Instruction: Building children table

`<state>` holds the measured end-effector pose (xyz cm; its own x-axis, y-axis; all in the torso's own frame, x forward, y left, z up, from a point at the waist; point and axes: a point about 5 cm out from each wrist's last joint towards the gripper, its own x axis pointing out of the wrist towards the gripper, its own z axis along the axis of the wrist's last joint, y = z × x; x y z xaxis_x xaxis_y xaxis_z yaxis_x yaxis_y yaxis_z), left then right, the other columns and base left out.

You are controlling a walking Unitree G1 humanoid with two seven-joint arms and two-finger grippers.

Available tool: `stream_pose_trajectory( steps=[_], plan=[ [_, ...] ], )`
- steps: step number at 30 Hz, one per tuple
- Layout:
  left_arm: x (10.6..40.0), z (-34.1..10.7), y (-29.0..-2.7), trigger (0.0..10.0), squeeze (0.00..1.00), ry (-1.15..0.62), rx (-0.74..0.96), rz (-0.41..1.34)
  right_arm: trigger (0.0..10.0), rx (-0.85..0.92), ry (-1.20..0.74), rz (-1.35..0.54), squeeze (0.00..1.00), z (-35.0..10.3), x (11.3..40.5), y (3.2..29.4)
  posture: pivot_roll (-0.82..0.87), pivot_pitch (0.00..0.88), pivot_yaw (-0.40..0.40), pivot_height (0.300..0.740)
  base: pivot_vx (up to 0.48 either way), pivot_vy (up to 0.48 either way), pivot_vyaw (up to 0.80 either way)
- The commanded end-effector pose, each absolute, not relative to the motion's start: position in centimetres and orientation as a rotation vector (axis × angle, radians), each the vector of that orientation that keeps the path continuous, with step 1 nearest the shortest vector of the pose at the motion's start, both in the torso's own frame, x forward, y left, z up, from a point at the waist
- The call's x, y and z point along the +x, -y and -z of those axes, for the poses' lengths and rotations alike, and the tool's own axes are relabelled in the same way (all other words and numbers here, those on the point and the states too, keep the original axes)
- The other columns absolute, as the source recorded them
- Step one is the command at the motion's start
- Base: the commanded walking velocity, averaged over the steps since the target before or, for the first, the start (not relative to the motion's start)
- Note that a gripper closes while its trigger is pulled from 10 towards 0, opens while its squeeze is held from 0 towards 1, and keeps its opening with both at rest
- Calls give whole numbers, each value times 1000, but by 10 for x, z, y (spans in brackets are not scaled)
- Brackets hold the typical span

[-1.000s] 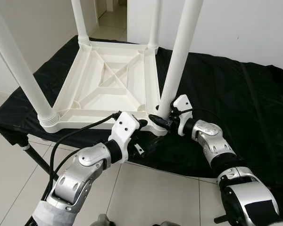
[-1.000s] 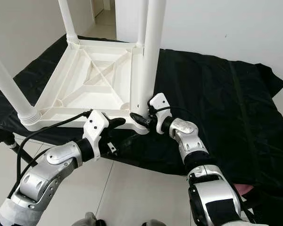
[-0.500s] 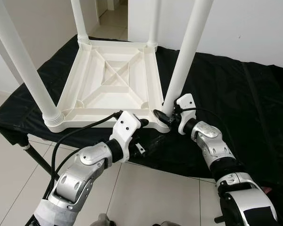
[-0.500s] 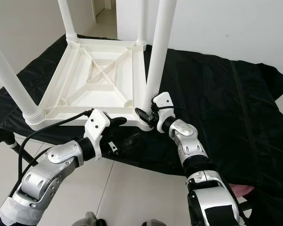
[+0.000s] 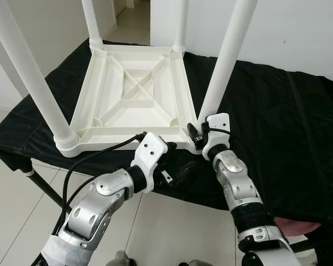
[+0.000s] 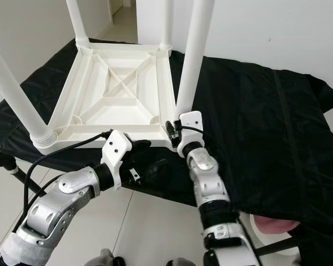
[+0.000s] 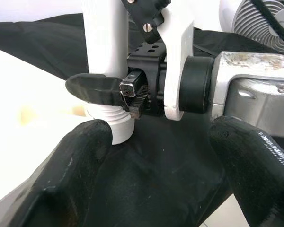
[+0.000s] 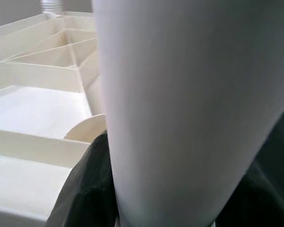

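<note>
Gripping the near right leg (image 5: 225,61) at its foot, the right gripper (image 5: 198,133) sits just right of centre in the left eye view, its black fingers (image 7: 97,89) clamped round the white tube right above the threaded collar, as the left wrist view shows from close by. That leg rises from the lower right corner of the upturned table top (image 5: 136,100) and leans toward the upper right of the frame, so its long axis runs from the gripper up and away, tilted off the line of the other three legs. The table top lies upside down on the black cloth (image 5: 277,127), ribs upward, taking up the upper left and middle of the head views.

The left gripper (image 5: 167,163) lies low in the centre of the frame, just under the table top's near edge and close beside the right one, its fingers spread apart and holding nothing. It points toward the same corner, so both arms are near the socket, yet only the right one has the leg.

By my reading, the leg is seated but not yet straight or tight. What comes next likely turns on that lean: the tube must stand along the socket's axis before twisting does any good, and the free gripper is well placed to steady the corner.
</note>
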<state>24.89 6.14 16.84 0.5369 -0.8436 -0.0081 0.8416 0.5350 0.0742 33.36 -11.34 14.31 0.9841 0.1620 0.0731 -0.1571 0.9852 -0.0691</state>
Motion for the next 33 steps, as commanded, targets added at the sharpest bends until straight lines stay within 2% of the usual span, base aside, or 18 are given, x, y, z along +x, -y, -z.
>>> stream_pose_trajectory(
  steps=[1,8,9,16,17,19,21,27,33],
  plan=[
    [248,-167,-61,10000,0,29,81,1005,10000,-76,71,-66,0,-140,324,113,-64,49,-26,740,0,0,0],
    [248,-167,-61,10000,0,30,85,1008,10000,-69,109,-81,0,-152,317,106,-68,46,-28,740,0,0,0],
    [249,-167,-61,10000,0,31,85,1007,10000,-57,108,-102,1000,-153,317,105,-68,46,-28,740,0,0,0],
    [249,-168,-61,10000,0,34,83,1002,10000,-44,104,-152,1000,-152,320,112,-64,46,-30,740,0,0,0],
    [250,-168,-61,10000,0,34,84,999,10000,-40,92,-232,0,-150,322,115,-63,46,-30,740,0,0,0],
    [249,-168,-62,10000,0,34,84,998,10000,-29,73,-355,0,-148,323,115,-63,46,-30,740,0,0,0],
    [249,-168,-62,10000,0,34,84,998,10000,-26,68,-382,0,-147,322,115,-63,46,-30,740,0,0,0],
    [251,-167,-63,10000,0,37,106,985,10000,-169,70,-598,0,-150,331,131,-63,52,-23,740,0,0,0],
    [251,-167,-63,10000,0,36,115,986,10000,-248,55,-674,0,-153,345,142,-53,51,-17,740,0,0,0]
  ],
)
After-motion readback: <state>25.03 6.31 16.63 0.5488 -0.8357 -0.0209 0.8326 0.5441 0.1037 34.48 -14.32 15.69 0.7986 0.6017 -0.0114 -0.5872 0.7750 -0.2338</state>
